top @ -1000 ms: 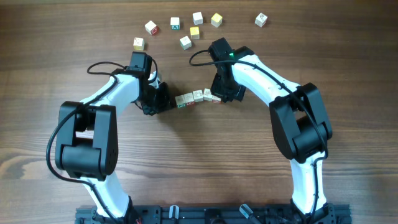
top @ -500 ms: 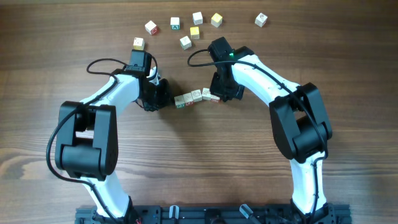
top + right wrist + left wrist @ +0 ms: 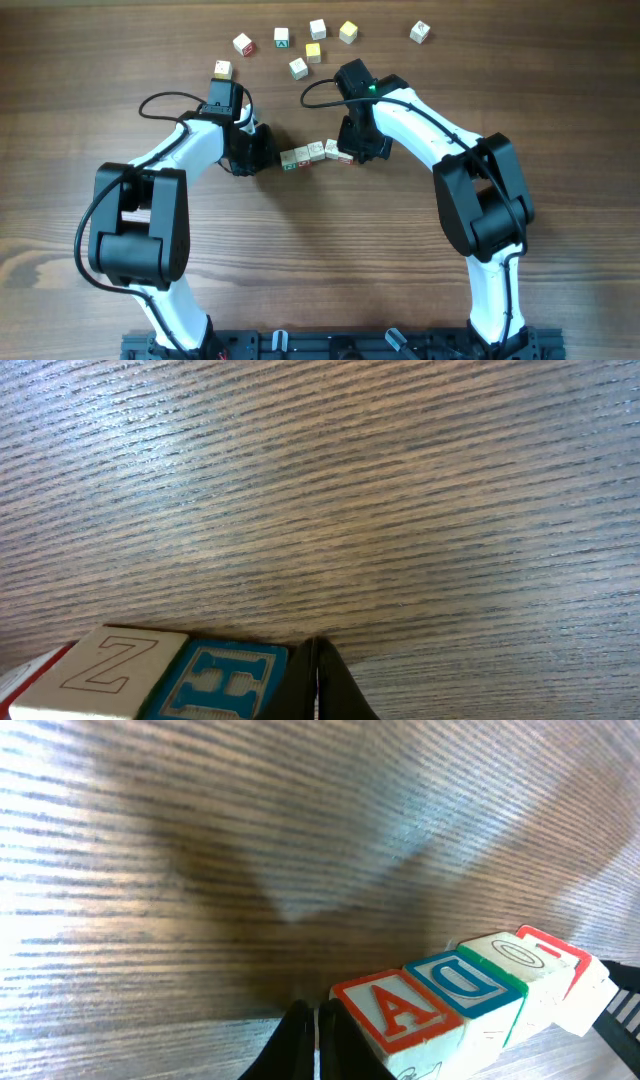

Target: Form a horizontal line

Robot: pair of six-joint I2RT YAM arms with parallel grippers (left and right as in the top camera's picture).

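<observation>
Flanking the row of blocks (image 3: pixel 316 153), the left gripper (image 3: pixel 266 159) and right gripper (image 3: pixel 352 153) are both closed, holding nothing.

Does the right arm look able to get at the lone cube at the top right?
Probably yes. That cube sits alone on bare table, with nothing between it and the right gripper, which is shut at the end of the row and would need to open.
</observation>
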